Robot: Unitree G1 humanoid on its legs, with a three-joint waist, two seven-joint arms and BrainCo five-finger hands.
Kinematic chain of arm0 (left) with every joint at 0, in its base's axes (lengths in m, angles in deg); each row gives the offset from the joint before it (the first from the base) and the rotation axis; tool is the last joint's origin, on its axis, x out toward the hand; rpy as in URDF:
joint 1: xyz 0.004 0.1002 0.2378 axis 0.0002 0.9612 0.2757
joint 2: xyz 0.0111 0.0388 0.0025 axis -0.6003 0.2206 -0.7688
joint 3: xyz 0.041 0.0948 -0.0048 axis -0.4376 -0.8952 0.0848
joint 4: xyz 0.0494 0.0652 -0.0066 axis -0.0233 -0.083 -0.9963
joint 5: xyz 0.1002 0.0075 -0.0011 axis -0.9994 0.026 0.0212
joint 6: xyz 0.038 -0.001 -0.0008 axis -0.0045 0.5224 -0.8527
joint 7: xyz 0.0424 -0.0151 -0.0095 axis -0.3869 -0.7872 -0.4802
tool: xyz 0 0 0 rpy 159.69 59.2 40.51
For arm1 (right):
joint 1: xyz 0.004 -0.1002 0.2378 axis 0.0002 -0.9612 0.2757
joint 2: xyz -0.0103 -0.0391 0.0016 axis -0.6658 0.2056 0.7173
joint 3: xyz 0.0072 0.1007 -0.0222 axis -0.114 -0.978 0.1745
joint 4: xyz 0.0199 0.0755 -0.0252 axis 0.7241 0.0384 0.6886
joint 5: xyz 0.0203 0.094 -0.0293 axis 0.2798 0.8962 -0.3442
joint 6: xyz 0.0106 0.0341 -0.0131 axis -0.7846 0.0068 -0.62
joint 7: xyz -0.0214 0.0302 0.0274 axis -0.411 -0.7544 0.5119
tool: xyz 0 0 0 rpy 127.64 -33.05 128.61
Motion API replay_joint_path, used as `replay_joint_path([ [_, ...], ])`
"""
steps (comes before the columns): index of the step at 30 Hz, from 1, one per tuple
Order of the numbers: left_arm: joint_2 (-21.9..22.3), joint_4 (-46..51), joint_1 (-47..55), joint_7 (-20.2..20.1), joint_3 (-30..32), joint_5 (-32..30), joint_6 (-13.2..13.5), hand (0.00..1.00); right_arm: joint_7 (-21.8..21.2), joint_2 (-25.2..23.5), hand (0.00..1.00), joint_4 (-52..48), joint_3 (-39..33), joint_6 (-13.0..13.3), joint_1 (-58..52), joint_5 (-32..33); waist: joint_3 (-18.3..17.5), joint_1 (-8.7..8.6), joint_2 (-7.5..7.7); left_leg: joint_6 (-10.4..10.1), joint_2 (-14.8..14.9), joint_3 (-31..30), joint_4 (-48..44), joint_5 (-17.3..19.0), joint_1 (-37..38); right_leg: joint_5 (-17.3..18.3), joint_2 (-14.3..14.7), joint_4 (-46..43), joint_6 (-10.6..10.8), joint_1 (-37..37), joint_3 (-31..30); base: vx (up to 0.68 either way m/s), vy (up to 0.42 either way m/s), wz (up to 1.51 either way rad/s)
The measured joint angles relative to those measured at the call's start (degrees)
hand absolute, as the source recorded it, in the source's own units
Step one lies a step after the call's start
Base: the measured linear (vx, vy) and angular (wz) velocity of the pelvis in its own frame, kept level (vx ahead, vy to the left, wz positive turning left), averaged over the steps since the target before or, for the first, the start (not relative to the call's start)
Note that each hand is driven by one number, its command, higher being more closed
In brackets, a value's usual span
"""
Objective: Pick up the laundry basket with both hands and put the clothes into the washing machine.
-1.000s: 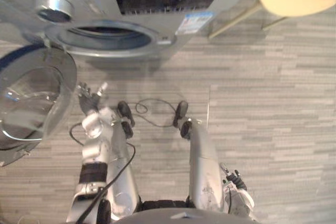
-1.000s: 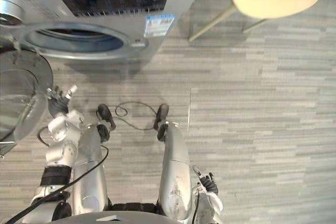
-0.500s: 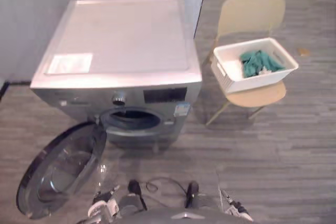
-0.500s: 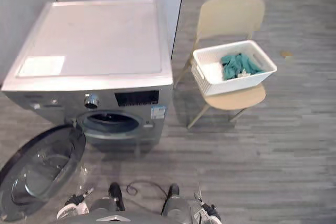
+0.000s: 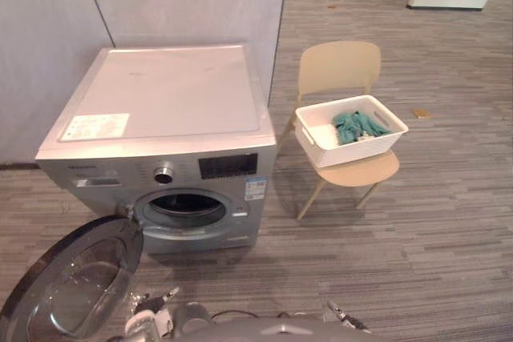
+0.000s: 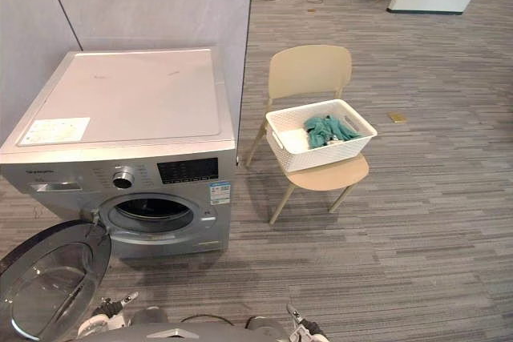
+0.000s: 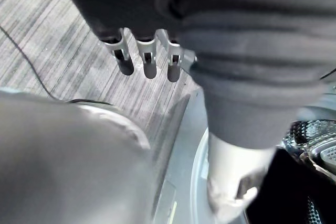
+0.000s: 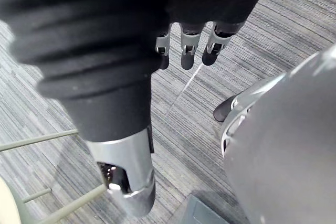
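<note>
While the left robot hand (image 7: 147, 60) and right robot hand (image 8: 190, 50) hang loose, the laundry basket (image 5: 353, 150) looks light and stiff; grab its ends.

Head pair: from high up, facing forward and down on the washing machine (image 5: 164, 118) and the chair (image 5: 341, 74) right of it; nearly same scene in both, shifted slightly sideways. Wrist views: very near, along the left hand (image 7: 149, 59) and right hand (image 8: 189, 51), down on floor (image 8: 299, 14) beside the machine.
</note>
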State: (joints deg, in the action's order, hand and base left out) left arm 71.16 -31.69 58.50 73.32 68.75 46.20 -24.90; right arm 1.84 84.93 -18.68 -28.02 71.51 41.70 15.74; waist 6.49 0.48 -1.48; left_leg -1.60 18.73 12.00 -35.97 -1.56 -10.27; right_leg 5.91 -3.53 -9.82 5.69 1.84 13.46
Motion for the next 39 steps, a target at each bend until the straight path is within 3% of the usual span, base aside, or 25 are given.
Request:
replay_joint_path([
  [1,0.49,0.00,0.14,-0.01,0.74,-0.01,0.06,0.00,0.04,0.45,0.00,-0.13,0.53,-0.02,-0.18,-0.55,0.07,0.37,-0.54,-0.82,-0.55,-1.04,-2.03,0.52,-0.63,0.12,-0.01,-0.45,-0.23,-0.10,-0.72,-0.05,-0.001,-0.55],
  [2,2.53,-0.06,0.77,-0.10,2.72,0.00,0.15,0.00,0.07,1.75,0.00,-0.82,1.92,0.01,0.01,-1.75,0.30,0.82,-2.29,-4.99,-4.96,-3.12,-5.34,5.80,-1.19,0.11,-0.19,-1.32,-0.30,-1.14,-3.68,-0.06,0.093,-0.80],
  [3,3.78,0.07,1.00,-0.11,3.45,-0.03,0.19,0.00,-0.21,1.96,0.00,-1.17,2.10,0.00,0.35,-1.83,0.00,1.25,-3.09,-5.85,-8.53,-4.75,-4.19,8.08,-0.65,0.04,-0.15,-1.59,-0.39,-2.33,-5.58,-0.06,0.127,-0.93],
  [5,4.70,-0.21,2.11,-0.25,5.09,-0.12,0.19,0.00,-1.28,1.66,0.00,-2.37,3.15,0.02,0.98,-2.02,-0.05,1.69,-4.30,-3.81,-13.33,-5.91,3.17,11.66,1.85,-0.16,1.13,-1.33,-0.70,-3.94,-8.44,-0.02,0.141,-1.00],
  [7,5.77,-0.98,2.81,-0.18,8.01,-0.15,-0.19,0.00,-2.00,1.73,0.00,-2.54,4.62,0.07,0.84,-3.55,-1.01,1.87,-4.42,-1.47,-13.70,-9.51,12.82,16.33,7.40,-0.41,3.20,-1.18,-0.84,-5.34,-10.62,0.00,0.103,-0.89],
  [9,5.73,-0.72,3.24,-0.07,10.79,-0.02,-0.36,0.00,-2.03,0.50,0.00,-2.83,5.99,0.24,0.22,-3.95,-2.32,2.12,-2.80,0.36,-14.17,-6.27,18.91,15.57,9.08,-3.57,3.25,1.64,-2.26,-5.56,-12.76,0.00,0.053,-0.64],
  [13,5.12,-0.71,2.54,-0.15,11.09,-0.02,-0.27,0.00,-2.06,-0.79,0.00,-4.37,5.76,1.03,-2.33,-3.08,-4.22,1.59,-1.21,0.47,-14.99,-3.79,23.70,14.03,10.23,-5.81,2.49,4.38,-3.16,-6.38,-12.65,0.08,0.051,-0.38],
  [18,5.03,-0.82,-1.44,-0.24,9.35,-0.06,-0.38,0.00,-2.47,-2.05,0.00,-6.48,5.35,1.34,-1.86,-1.57,-2.88,1.03,1.37,0.42,-14.82,3.31,24.62,12.94,11.50,-2.74,0.71,-20.02,-1.44,-21.60,-10.52,0.14,-0.064,-0.63],
  [19,4.85,-0.75,-2.67,-0.26,8.74,-0.17,-0.39,0.00,-2.55,-1.97,0.00,-6.74,3.77,1.49,-0.94,-1.42,-1.22,0.56,0.63,0.20,-13.15,5.57,24.65,12.85,12.62,-1.07,-0.11,-25.72,-3.44,-24.42,-6.42,0.14,-0.197,-0.70],
  [20,4.87,-0.79,-3.71,-0.14,7.94,-0.32,-0.39,0.00,-2.52,-1.79,0.00,-6.55,2.59,1.34,-0.21,-1.48,-0.08,0.20,0.75,-0.06,-12.38,6.38,25.09,12.70,14.58,1.05,-2.35,-29.22,-3.86,-24.31,-3.36,0.15,-0.248,-0.61],
  [22,4.95,-0.83,-4.49,-0.32,5.71,-0.22,-0.13,0.00,-2.48,-1.83,0.00,-5.70,-0.51,1.24,-0.28,-1.63,0.58,0.25,0.31,-1.41,-10.07,7.80,25.39,12.61,17.86,3.74,-8.99,-30.53,-3.27,-22.65,2.07,0.13,-0.217,-0.34],
  [23,4.86,-0.91,-4.60,-0.41,5.16,-0.04,0.04,0.00,-2.50,-1.81,0.00,-5.23,-1.22,1.25,-0.23,-1.63,0.58,0.24,0.31,-1.94,-9.33,8.00,25.48,12.72,18.49,3.72,-10.78,-29.80,-3.10,-22.42,2.97,0.17,-0.358,-0.34],
  [24,4.44,-1.27,-4.76,-0.58,3.85,0.03,0.25,0.00,-2.49,-1.74,0.00,-4.22,-2.79,1.28,0.00,-1.66,0.68,0.21,0.65,-2.96,-8.12,8.38,26.15,12.80,19.73,3.12,-14.02,-26.56,-2.46,-22.21,3.14,0.27,-0.606,-0.30],
  [25,3.76,-1.75,-4.48,-1.02,2.78,0.08,0.54,0.00,-2.35,-1.72,0.00,-2.33,-4.94,0.98,-0.14,-1.79,0.81,0.19,1.47,-6.12,-7.10,8.30,27.60,13.20,21.57,-0.40,-16.24,-19.02,-1.81,-20.54,1.49,0.23,-0.579,-0.30],
  [26,2.93,-2.02,-4.21,-1.33,2.67,0.08,0.60,0.00,-2.34,-1.92,0.00,-1.06,-5.66,0.76,-0.17,-1.78,0.96,0.22,2.36,-7.60,-7.10,8.24,28.23,13.63,22.41,-2.78,-16.68,-15.65,-1.45,-19.69,-0.17,0.16,-0.408,-0.24],
  [27,1.98,-2.10,-4.09,-1.61,2.72,0.15,0.69,0.00,-2.37,-2.27,0.00,0.29,-6.29,0.69,-0.31,-1.63,0.96,0.24,3.52,-9.47,-6.82,8.23,28.73,14.28,23.54,-5.22,-17.01,-13.81,3.22,-19.28,-0.85,0.13,-0.344,-0.36],
  [28,2.48,-3.46,-4.36,-1.57,3.05,0.02,0.83,0.00,-2.49,-1.55,0.00,1.13,-7.83,0.53,0.34,-1.72,1.70,0.32,1.95,-10.42,-4.50,8.29,29.23,14.82,25.04,-3.02,-14.85,-16.82,3.70,-19.72,-0.59,0.15,-0.405,-0.43],
  [29,3.25,-4.96,-3.83,-2.00,3.44,-0.04,0.58,0.00,-2.50,0.12,0.00,1.58,-8.61,0.33,-0.33,-1.84,1.50,-0.44,0.38,-7.80,-2.88,6.30,29.02,13.80,24.83,1.53,-12.27,-20.20,2.90,-21.39,-0.27,0.22,-0.580,-0.47],
  [31,3.63,-5.32,-3.68,-2.25,5.37,-0.04,0.62,0.00,-2.37,0.57,0.00,4.02,-10.53,-0.08,-0.85,-1.81,1.39,-0.70,-0.20,-7.61,-0.74,3.71,26.74,10.30,24.24,5.74,-10.73,-24.66,1.06,-22.42,0.15,0.19,-0.500,-0.18],
  [33,4.64,-5.03,-2.72,-2.44,8.83,-0.04,0.97,0.00,-2.35,-0.29,0.00,5.73,-11.80,-0.92,-2.20,-1.65,0.69,-1.02,-1.37,-5.04,3.97,-1.81,15.98,6.00,19.13,7.77,-7.19,-22.89,-0.96,-18.57,3.11,0.25,-0.497,0.13],
  [34,4.56,-3.63,-1.61,-2.38,11.08,0.10,1.76,0.00,-2.37,-0.54,0.00,5.71,-12.62,-1.00,-2.49,-1.69,0.58,-0.98,-1.56,-1.70,6.39,-4.95,5.99,1.20,14.40,8.27,-5.23,-20.54,-2.00,-15.45,4.12,0.24,-0.344,0.06],
  [35,4.28,-2.30,-0.85,-2.46,12.21,0.42,1.92,0.00,-2.34,-0.47,0.00,5.67,-11.89,-0.99,-2.54,-1.70,0.65,-0.52,-1.55,-0.35,7.20,-7.34,-2.22,-1.45,10.66,8.36,-3.90,-18.75,-3.13,-13.31,4.26,0.27,-0.319,-0.14],
  [36,3.77,-1.62,-0.57,-2.54,12.32,1.26,1.81,0.00,-2.34,0.14,0.00,4.87,-10.91,-0.90,-2.36,-1.71,0.77,0.20,-1.65,-0.93,5.84,-9.46,-14.34,0.42,4.92,8.28,-2.54,-16.17,-4.12,-10.17,4.25,0.22,-0.179,-0.19],
  [37,3.67,-1.68,-0.37,-2.57,12.30,1.27,1.71,0.00,-2.35,0.60,0.00,4.78,-10.05,-0.85,-2.08,-1.72,0.85,0.47,-1.59,-0.99,4.49,-9.76,-18.59,1.87,2.52,8.13,-2.08,-14.72,-4.37,-8.48,4.25,0.23,-0.111,-0.10],
  [39,3.57,-1.62,0.80,-2.64,11.78,2.45,1.18,0.00,-2.30,1.67,0.00,4.76,-7.37,-0.45,-1.02,-1.73,1.14,2.02,-0.82,-1.41,-2.88,-7.77,-24.72,8.19,-4.62,7.31,-1.73,-9.33,-4.98,-2.77,4.63,0.27,-0.051,-0.06],
])
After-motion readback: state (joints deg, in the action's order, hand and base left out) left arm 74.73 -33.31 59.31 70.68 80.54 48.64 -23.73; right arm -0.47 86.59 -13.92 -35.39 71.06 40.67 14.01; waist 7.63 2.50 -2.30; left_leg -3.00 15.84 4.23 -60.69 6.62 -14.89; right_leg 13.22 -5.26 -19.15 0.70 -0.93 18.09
